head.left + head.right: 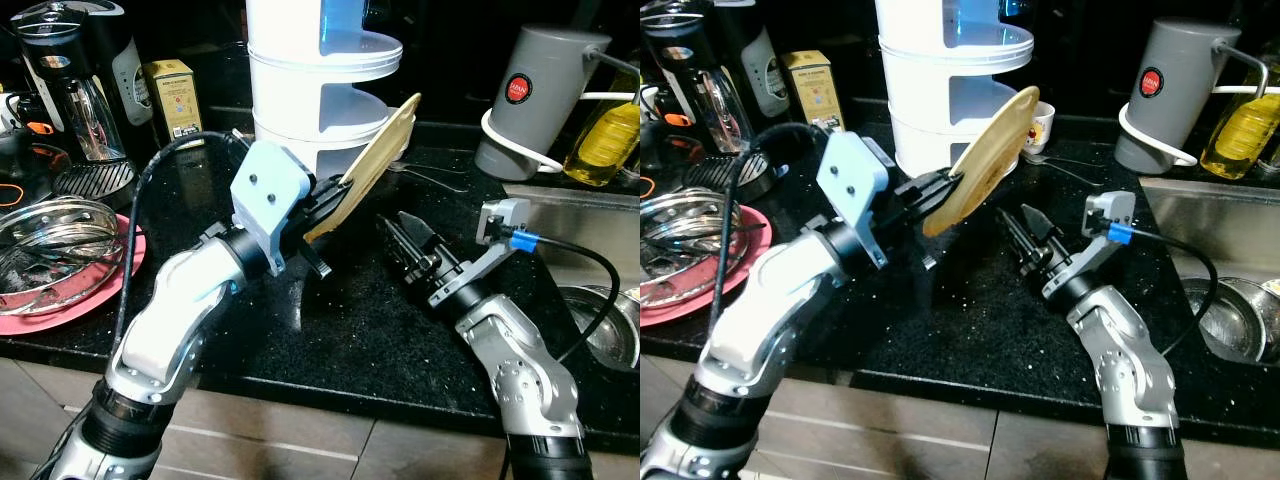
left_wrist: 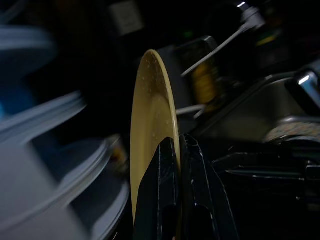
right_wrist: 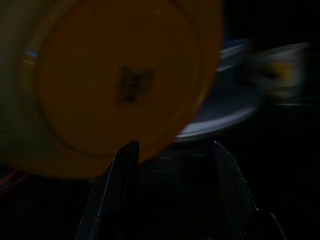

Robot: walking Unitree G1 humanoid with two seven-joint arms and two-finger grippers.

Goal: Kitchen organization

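Left eye view: the left gripper (image 1: 322,205) is clamped on the lower rim of a yellow plate (image 1: 375,160), holding it tilted on edge above the black countertop (image 1: 350,330), just in front of a white tiered rack (image 1: 320,100). In the left wrist view the two fingers (image 2: 165,200) pinch the rim with no gap between them.

The right gripper (image 1: 410,243) hovers low over the countertop, just right of the plate and apart from it. Its fingers (image 3: 120,185) are spread wide and hold nothing.

At far left a red plate (image 1: 100,290) carries a metal wire item (image 1: 50,245). A coffee machine (image 1: 70,90) stands beyond it. At far right are a grey canister (image 1: 540,95) and an oil bottle (image 1: 610,135). A steel sink (image 1: 590,270) lies to the right.
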